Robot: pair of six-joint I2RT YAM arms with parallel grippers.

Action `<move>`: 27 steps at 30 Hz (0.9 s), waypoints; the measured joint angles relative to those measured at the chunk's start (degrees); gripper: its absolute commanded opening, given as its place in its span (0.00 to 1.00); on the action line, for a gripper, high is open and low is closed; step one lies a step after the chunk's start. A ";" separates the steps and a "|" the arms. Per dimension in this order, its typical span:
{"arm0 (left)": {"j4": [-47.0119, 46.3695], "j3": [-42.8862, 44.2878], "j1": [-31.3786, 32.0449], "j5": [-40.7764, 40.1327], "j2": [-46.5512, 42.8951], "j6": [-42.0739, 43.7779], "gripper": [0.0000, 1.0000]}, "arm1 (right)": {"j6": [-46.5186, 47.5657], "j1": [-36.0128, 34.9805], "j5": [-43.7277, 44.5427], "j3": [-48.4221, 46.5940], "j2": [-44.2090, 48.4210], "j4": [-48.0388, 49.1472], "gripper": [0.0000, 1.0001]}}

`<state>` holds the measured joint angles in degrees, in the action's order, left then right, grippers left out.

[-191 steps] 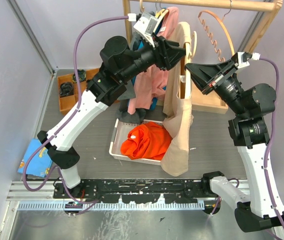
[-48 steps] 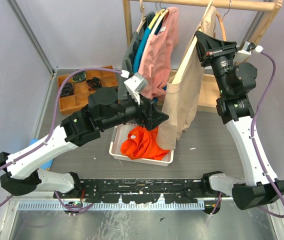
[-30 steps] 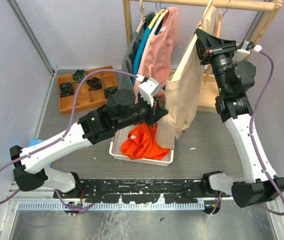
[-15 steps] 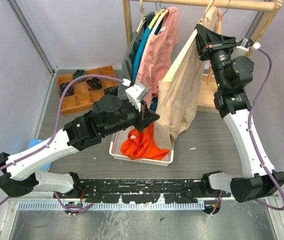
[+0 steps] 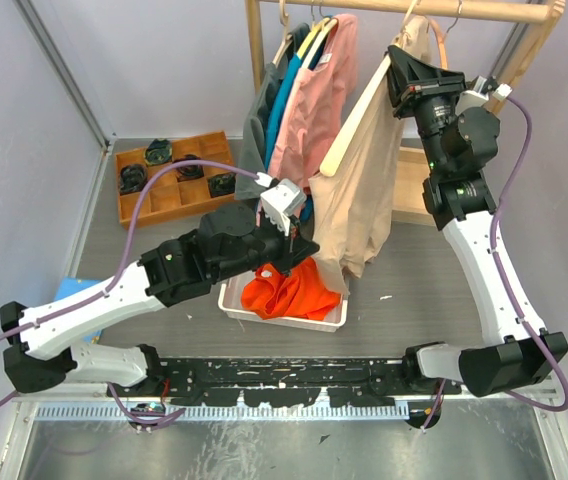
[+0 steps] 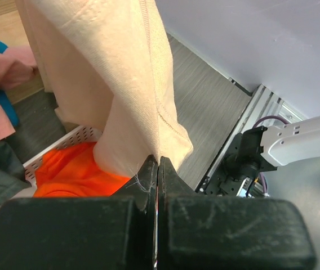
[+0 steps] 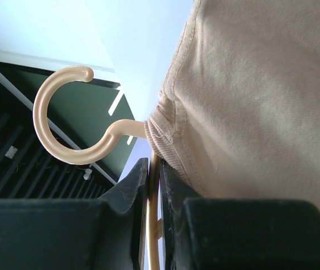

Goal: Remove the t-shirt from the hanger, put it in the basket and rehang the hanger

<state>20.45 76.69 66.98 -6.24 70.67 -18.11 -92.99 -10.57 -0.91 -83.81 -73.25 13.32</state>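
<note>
**Stripping stage of the removal.** The beige cotton t-shirt (image 5: 364, 200) hangs below the wooden clothes rail (image 5: 484, 10), its collar gathered round the neck of the pale wooden hanger (image 5: 352, 122). In the top view one hanger arm stands bare of cloth. The other is hidden inside the shirt.

**Right hand** (image 7: 153, 169): fingers nearly together, clamped on the hanger's bare arm just beside the hook's neck, with collar cloth lying against one finger. In the wrist view the hook's curve bears on nothing.

**Left hand** (image 6: 157, 166): fingers pressed fully together, pinching a thin fold of the shirt's lower hem. It sits above the white plastic basket (image 5: 229, 295), which holds an orange garment (image 5: 289, 290).

**Judged next move:** the left hand opens to let go of the hem while the right hand holds the hanger firm. The pinch takes little cloth and may slip under the pull.
</note>
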 measured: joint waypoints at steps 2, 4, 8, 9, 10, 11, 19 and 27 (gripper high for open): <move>-0.09 -0.20 0.00 -0.15 0.15 -0.02 0.00 | -0.28 -0.11 0.00 0.00 -0.02 0.00 0.01; -0.42 -0.20 0.00 -0.15 0.26 0.00 0.00 | -0.48 -0.15 0.02 0.00 -0.07 0.02 0.01; -0.85 -0.17 0.07 -0.35 0.59 0.04 0.01 | -0.87 -0.15 0.00 0.00 -0.20 0.37 0.01; -0.87 -0.15 0.09 -0.55 0.81 0.04 0.04 | -1.07 -0.15 -0.02 0.00 -0.20 0.37 0.00; -0.83 -0.07 0.09 -0.79 1.03 0.07 0.10 | -1.25 -0.15 -0.07 0.00 -0.20 0.37 0.01; -0.81 0.00 0.11 -1.03 1.25 0.11 0.18 | -1.49 -0.15 -0.24 0.00 -0.20 0.39 0.01; 0.74 0.04 0.81 -3.52 1.03 1.62 0.70 | -3.34 0.31 -2.25 0.72 0.48 1.22 0.01; 2.34 1.99 0.85 -10.58 -2.27 4.59 0.74 | -3.34 0.31 -7.37 7.78 10.19 0.70 0.01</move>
<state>22.79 78.67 67.83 -16.82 68.40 -13.52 -96.33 -10.26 -8.27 -76.03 -63.07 14.02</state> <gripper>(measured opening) 0.710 0.163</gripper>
